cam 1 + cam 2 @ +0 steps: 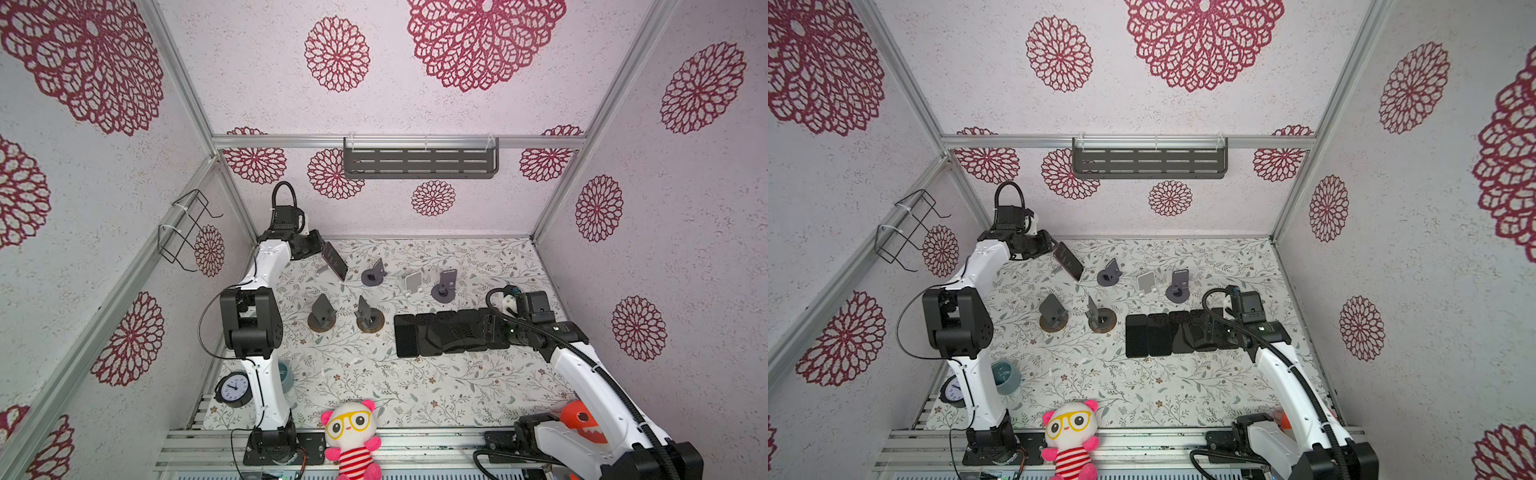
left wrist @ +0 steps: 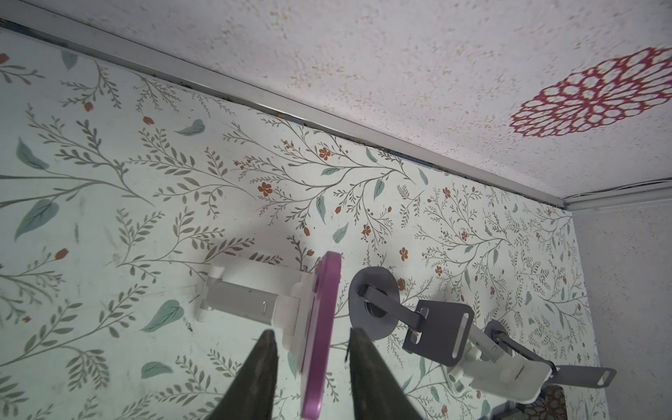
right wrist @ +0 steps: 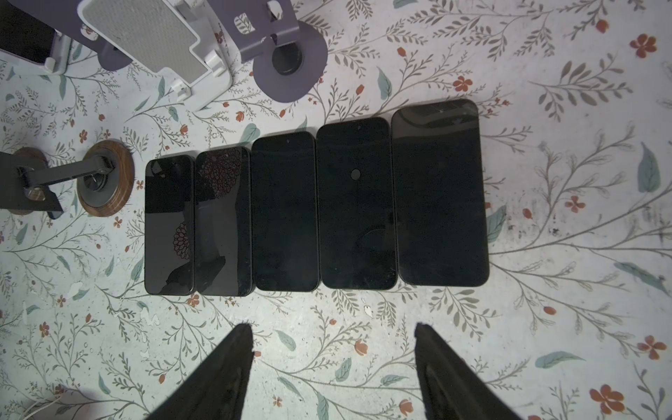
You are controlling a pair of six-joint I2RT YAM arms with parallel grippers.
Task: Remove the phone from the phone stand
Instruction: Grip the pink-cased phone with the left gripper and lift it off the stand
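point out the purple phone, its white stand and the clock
purple phone (image 2: 320,327): left wrist view, on its purple side edge
white stand (image 2: 243,302): left wrist view, on its pale arm behind the phone
clock (image 1: 234,387): in a top view, on its white face

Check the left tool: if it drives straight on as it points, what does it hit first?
The left tool straddles the purple-cased phone, so that comes first, sliding deeper between the fingers. One finger then likely meets the white stand behind it; depth unclear.
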